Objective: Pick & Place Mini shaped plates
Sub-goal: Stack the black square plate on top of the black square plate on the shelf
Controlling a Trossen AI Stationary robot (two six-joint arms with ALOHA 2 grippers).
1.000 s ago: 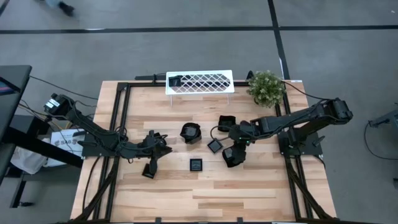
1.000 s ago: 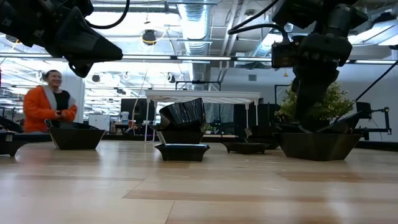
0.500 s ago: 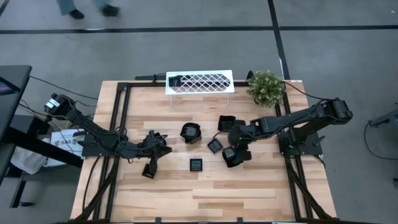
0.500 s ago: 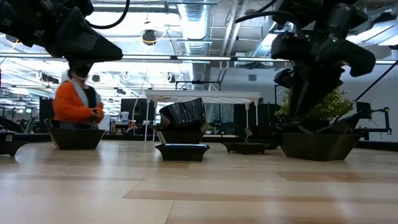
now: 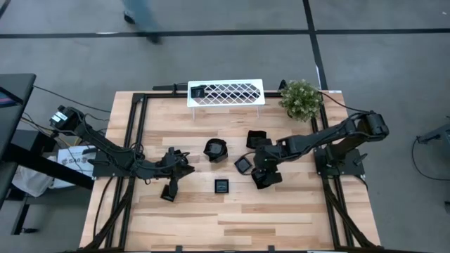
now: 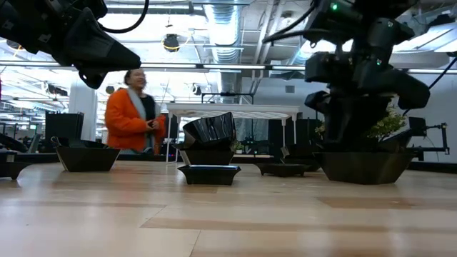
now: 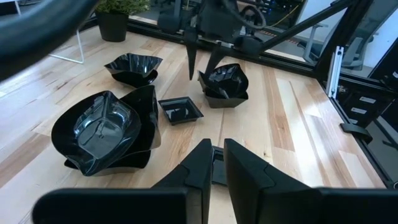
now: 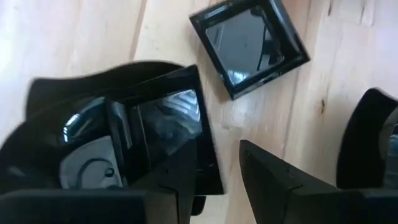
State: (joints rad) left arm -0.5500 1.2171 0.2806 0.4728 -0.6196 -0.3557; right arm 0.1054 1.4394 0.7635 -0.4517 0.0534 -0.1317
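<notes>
From above, the right gripper (image 5: 261,171) hung over a deep plate (image 5: 263,178) well in front of the white rack (image 5: 226,93). Its wrist view showed parted, empty fingers (image 8: 186,168) straddling that plate's rim: reaching, with closing next. The left gripper (image 7: 213,163) waited, nearly closed, empty.

The counter (image 5: 232,218) is pale blond wood in planks, with darker grain streaks and a black frame. On it the mini shaped plates (image 5: 216,150) are glossy black; the flat square plate (image 8: 249,43) shows a greyish, reflective centre. Both arms are black, as are the left claw (image 5: 169,192) and right claw (image 5: 261,177). The lattice rack (image 5: 226,93) is white with a diamond pattern. The potted plant (image 5: 300,97) is green. A person's jacket (image 6: 128,120) is bright orange. The floor (image 5: 211,56) is grey with dark lines.
</notes>
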